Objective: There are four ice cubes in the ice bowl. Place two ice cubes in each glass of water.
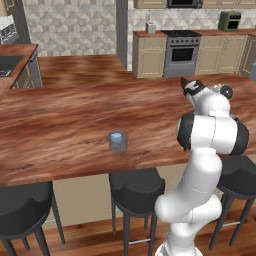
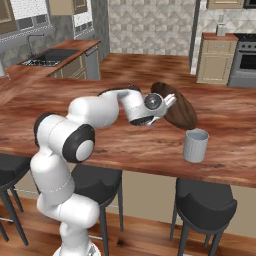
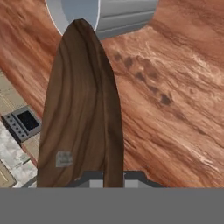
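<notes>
In the hand view we find the fingers (image 3: 113, 175) clenched on the rim of the ice bowl (image 3: 81, 113), which rises edge-on from the bottom centre of the frame toward the pale tumbler (image 3: 105, 15) at the top edge. In the right base view the gripper (image 2: 162, 107) sits mid-frame with the bowl (image 2: 177, 107) tilted steeply beside it, its lower edge just above and behind the pale tumbler (image 2: 195, 145) standing on the desk (image 2: 125, 140) at centre right. We judge the step in hand to be tipping cubes from the bowl into this tumbler.

To do it well, we advise bringing the bowl's low lip directly over the tumbler's mouth before tilting further, then rotating slowly so that cubes slide out one at a time; a quick tip risks sending all of them into one glass or onto the desk. We can see a cube inside the bowl in the hand view.

Farther off, in the left base view, the dark tumbler (image 1: 118, 141) stands left of centre, well apart from the arm, with a pale blue ice cube (image 1: 116, 136) showing at its top.
</notes>
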You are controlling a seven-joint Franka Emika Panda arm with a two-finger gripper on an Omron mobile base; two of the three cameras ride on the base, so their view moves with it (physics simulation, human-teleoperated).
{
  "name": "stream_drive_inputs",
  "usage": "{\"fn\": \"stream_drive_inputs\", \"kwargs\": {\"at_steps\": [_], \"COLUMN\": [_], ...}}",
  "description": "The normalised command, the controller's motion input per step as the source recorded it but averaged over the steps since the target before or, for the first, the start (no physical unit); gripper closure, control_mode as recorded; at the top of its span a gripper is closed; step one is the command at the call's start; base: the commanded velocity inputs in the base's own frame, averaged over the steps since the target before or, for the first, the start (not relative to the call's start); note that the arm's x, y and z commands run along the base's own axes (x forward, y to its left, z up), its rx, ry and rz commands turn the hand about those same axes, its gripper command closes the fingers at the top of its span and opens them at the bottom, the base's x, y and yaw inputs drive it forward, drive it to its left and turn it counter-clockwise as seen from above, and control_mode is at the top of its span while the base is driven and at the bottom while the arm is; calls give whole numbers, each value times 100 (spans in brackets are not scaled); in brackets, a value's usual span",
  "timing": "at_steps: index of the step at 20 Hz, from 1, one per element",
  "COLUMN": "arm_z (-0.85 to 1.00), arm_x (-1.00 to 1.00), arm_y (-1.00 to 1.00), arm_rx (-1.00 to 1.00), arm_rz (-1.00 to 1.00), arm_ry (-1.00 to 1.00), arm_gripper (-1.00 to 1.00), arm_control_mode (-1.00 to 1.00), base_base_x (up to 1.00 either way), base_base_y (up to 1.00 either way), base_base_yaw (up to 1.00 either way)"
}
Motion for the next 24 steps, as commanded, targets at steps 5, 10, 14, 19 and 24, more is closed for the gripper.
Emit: {"fn": "stream_drive_inputs", "kwargs": {"at_steps": [5, 10, 14, 19, 24], "arm_z": [0, 0, 5, 6, 0], "arm_x": [0, -14, -61, -14, 0], "arm_y": [-17, -2, 8, 35, 20], "arm_rx": [12, 6, 0, 0, 0], "arm_rz": [1, 0, 0, 0, 0], "arm_ry": [-2, -2, -22, -11, 1], "arm_gripper": [100, 100, 100, 100, 100], "arm_control_mode": [-100, -100, -100, -100, -100], "base_base_x": [0, 0, 0, 0, 0], "base_base_y": [0, 0, 0, 0, 0], "base_base_yaw": [0, 0, 0, 0, 0]}}
